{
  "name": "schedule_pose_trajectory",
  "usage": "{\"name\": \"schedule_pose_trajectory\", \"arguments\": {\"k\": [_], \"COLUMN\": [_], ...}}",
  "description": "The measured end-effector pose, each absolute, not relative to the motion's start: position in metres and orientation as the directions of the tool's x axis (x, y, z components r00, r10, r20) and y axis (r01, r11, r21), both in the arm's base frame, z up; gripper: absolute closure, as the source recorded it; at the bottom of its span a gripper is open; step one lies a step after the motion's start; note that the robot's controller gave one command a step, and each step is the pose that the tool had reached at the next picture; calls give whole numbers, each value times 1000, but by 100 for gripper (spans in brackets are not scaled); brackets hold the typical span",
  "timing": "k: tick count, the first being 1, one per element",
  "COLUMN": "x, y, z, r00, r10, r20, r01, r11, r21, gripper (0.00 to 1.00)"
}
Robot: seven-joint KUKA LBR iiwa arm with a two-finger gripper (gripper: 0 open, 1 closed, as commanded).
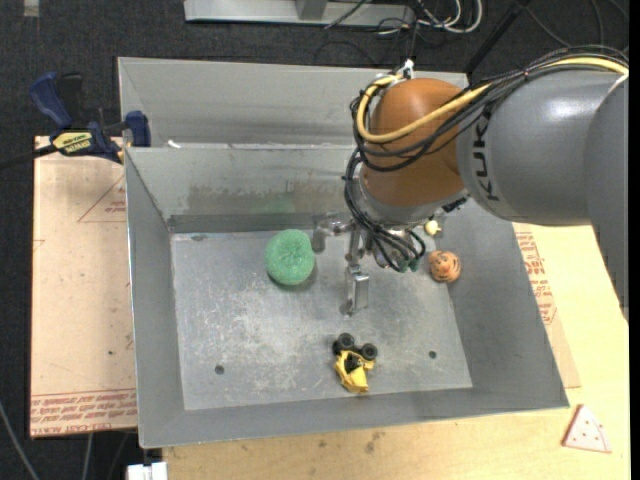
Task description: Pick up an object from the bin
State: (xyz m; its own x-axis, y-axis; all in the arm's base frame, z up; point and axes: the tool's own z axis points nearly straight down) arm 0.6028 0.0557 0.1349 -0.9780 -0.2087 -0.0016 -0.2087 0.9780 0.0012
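We see the gripper (353, 296) over bare floor mid-bin (240, 338), with a yellow-and-black toy (352, 360) by the front wall. A green round sponge (290, 258) lies close on the gripper's left and a small orange ball (445, 266) toward the right wall, leaving the front-left corner open. We cannot tell how wide the gripper stands.

Grey metal bin (230, 328): flat floor, scuffed, with sloping walls. Three things lie on the floor, well apart from one another. Green round ball (291, 258): far side, left of centre, near the far wall. Small orange ball (445, 266): far right. Yellow-and-black toy (353, 361): near side, about centre.
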Motion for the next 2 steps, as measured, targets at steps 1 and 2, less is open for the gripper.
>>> {"name": "schedule_pose_trajectory", "arguments": {"k": [1,2], "x": [617,622], "y": [53,108], "z": [120,96], "r00": [-985,-986], "r10": [-170,-167], "r20": [-4,-7], "r01": [-170,-167], "r11": [985,986], "r21": [-2,1], "gripper": [0,0]}}
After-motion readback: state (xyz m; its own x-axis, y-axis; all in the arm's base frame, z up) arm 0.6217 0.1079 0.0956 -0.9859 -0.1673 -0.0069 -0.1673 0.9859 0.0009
